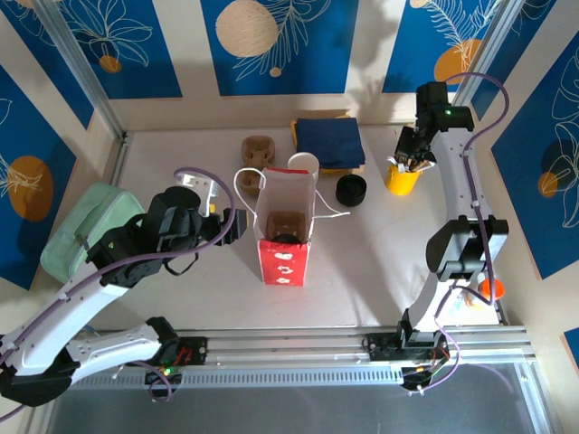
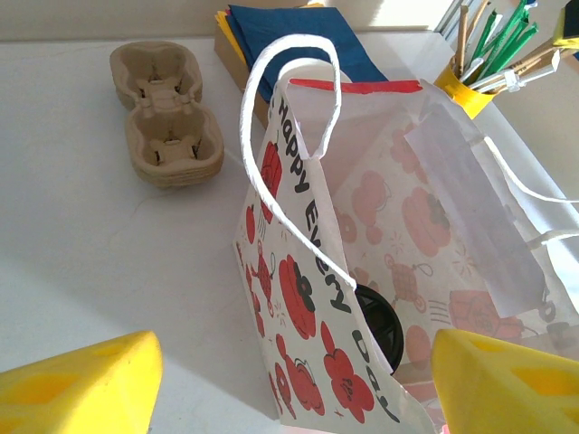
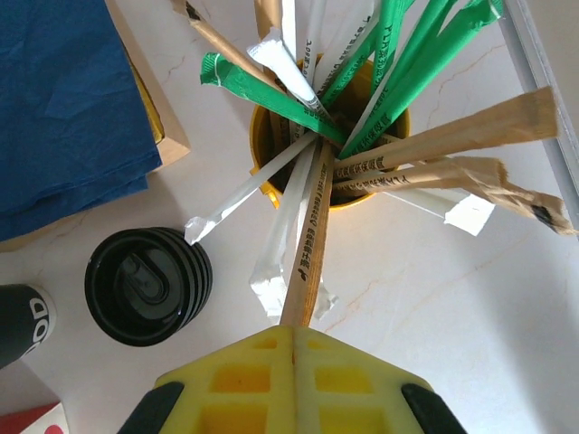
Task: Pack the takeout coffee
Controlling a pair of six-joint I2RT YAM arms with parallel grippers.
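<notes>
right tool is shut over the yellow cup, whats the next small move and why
Probably lift the right tool straight up: it is shut on a brown wrapped stick whose far end sits in the yellow cup among others, so a vertical pull should free it.

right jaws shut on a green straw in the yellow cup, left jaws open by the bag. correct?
Not green. Right wrist view: the right gripper has its jaws shut on a brown wrapped stick in the yellow cup. The left gripper has its jaws open by the bag.

Top: overhead, whole table [image 1: 181,181]. Left wrist: near bag [image 2: 308,298]. Right wrist: above yellow cup [image 3: 261,149]; all share cup.
</notes>
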